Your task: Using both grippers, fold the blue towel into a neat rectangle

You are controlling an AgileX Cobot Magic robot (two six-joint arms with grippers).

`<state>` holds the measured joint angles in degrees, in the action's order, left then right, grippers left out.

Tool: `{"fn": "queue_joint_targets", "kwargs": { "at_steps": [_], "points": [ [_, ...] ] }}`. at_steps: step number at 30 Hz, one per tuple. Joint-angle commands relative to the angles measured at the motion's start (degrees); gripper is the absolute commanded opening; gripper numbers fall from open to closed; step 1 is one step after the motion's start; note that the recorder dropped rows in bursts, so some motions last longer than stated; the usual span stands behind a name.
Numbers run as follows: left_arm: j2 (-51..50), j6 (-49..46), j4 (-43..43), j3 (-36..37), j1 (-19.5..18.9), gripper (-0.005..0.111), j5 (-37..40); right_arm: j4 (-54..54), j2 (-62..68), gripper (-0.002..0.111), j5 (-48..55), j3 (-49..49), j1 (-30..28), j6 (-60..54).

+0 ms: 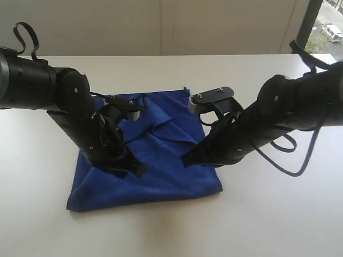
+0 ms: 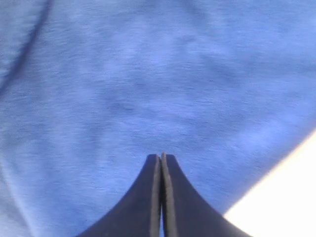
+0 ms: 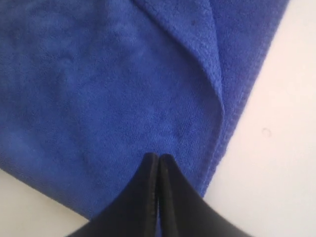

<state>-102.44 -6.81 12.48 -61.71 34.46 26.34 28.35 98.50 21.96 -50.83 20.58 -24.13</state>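
Blue towel [image 1: 161, 179]: soft, light, limp; likely best pinched at hemmed corners. Left end effector [image 1: 135, 170], right end effector [image 1: 187, 159]: closed, empty, over it.

A white table [image 1: 257, 225] spreads out on all sides of the fingers [image 3: 180, 207], and a faint ring mark [image 3: 266, 132] shows on its top near their tips, not touching them. Far beyond the fingers, past the table's back edge, stands a pale panelled wall [image 1: 161, 27]. At the wall's end, a dark-framed window [image 1: 331, 19] shows a white vehicle [image 1: 335, 33] and greenery [image 1: 320, 44] outside.
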Motion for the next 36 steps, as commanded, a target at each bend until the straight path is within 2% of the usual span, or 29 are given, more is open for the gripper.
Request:
{"fn": "queue_joint_targets", "kwargs": {
  "at_steps": [1,11,18,27,32,36],
  "points": [
    [0.79,0.14,0.87,2.43,2.06,0.0,0.38,0.09,3.53,0.0,-0.3,0.0,0.0,-1.56],
    [-0.24,3.82,0.77,10.29,2.25,0.0,-4.36,0.09,6.18,0.0,3.53,0.1,0.0,-0.96],
    [0.23,4.3,1.26,10.27,2.25,0.0,-2.7,-2.44,4.07,0.0,3.63,4.34,0.0,6.15],
    [7.28,4.17,2.04,10.27,2.25,0.0,-0.82,-1.07,-4.16,0.0,2.5,10.77,0.0,6.42],
    [10.73,4.05,2.04,10.27,2.25,0.0,0.03,-0.92,-7.56,0.0,1.5,10.65,0.0,6.42],
    [14.79,3.59,2.04,10.27,2.25,0.0,-2.57,-0.92,-12.15,0.0,1.26,8.09,0.0,6.42]
  ]
}}
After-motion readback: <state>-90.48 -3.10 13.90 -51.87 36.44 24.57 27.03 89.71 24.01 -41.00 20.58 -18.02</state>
